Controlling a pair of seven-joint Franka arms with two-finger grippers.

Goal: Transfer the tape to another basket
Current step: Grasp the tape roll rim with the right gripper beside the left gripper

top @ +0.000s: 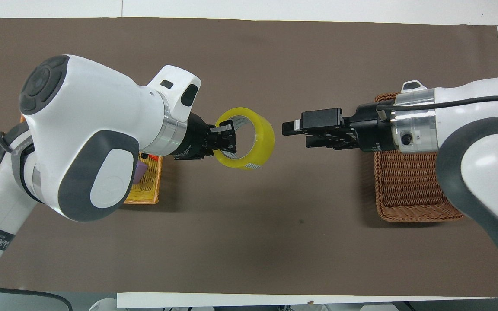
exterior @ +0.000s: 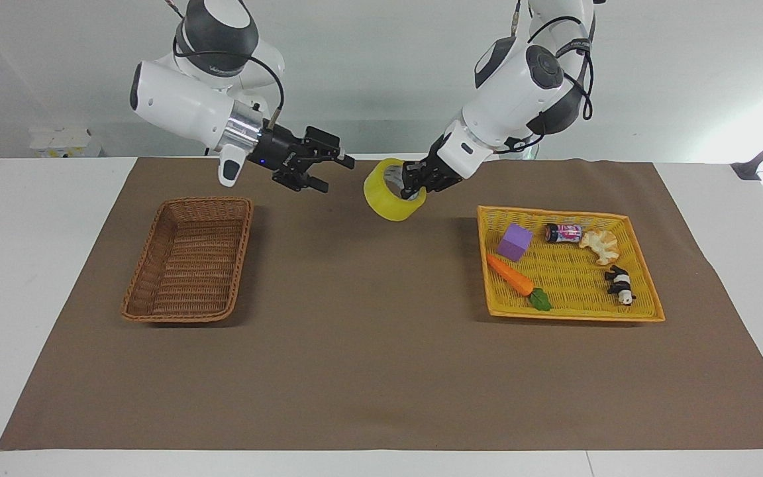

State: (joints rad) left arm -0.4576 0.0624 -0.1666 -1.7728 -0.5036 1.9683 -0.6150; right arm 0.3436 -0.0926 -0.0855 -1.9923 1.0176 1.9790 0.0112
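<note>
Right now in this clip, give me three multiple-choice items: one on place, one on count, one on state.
1. Where is the tape?
A. in the wicker basket
B. held up over the mat
C. in the yellow tray

2. How many things lie in the yellow tray?
A. three
B. five
C. seven

3. What state is the right pincer in?
A. open and holding nothing
B. shut on the tape
C. shut on a carrot

Answers: 1 B, the left pincer grips its rim above the mat, between the tray and the basket. 2 B, cube, can, carrot, panda, pale toy. 3 A, its fingers are spread, short of the tape.
</note>
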